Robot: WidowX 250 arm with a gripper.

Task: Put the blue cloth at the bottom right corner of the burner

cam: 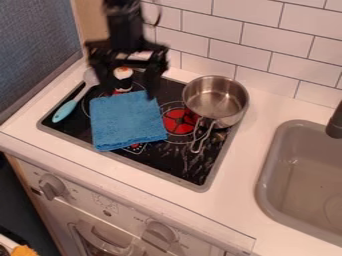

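The gripper (129, 93) hangs in the upper left of the frame, jaws wide, probably so they can close on the upper edge of the blue cloth (127, 121). The cloth lies flat, left of centre on the burner (179, 171). The steel pot (230, 102) has its handle angled downward, so a low drag rightward might snag.
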